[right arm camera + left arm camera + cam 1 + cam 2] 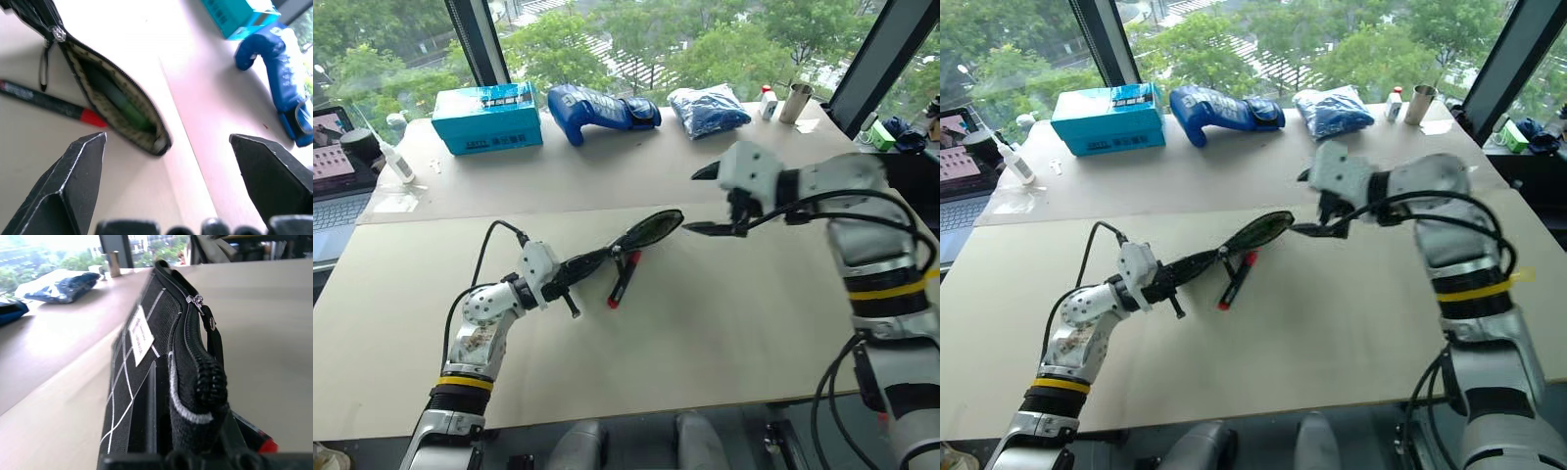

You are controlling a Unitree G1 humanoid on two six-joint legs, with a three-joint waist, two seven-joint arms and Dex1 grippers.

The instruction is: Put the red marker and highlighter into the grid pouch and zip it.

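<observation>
The left end effector (570,279) is clamped shut on one end of the grid pouch (631,240), holding it lifted off the pale surface (724,333) so that it stretches up and away towards the middle of the scene. The pouch's mouth is open at its far end, and the right wrist view looks into the pale lining, where the highlighter (128,108) lies inside, green and partly in shadow. The zipper pull strap (213,335) hangs from the slider (197,301) along the pouch's upper edge, beside a small white label (140,334) on the gridded side. The red marker (624,279) lies flat on the surface just below the raised pouch, outside it, its red cap end pointing away from the robot. The right end effector (703,201) hovers just beyond the pouch's open end with its two black fingers spread wide, holding nothing, apart from the pouch. Well behind, on a second surface by the window, sit a teal box (488,117), a blue boxing glove (597,108), a blue bag in clear wrap (708,110) and a metal cup (794,102). A laptop (335,166) sits at the far left edge. The pouch's open end lies between the open end effector and the marker.
</observation>
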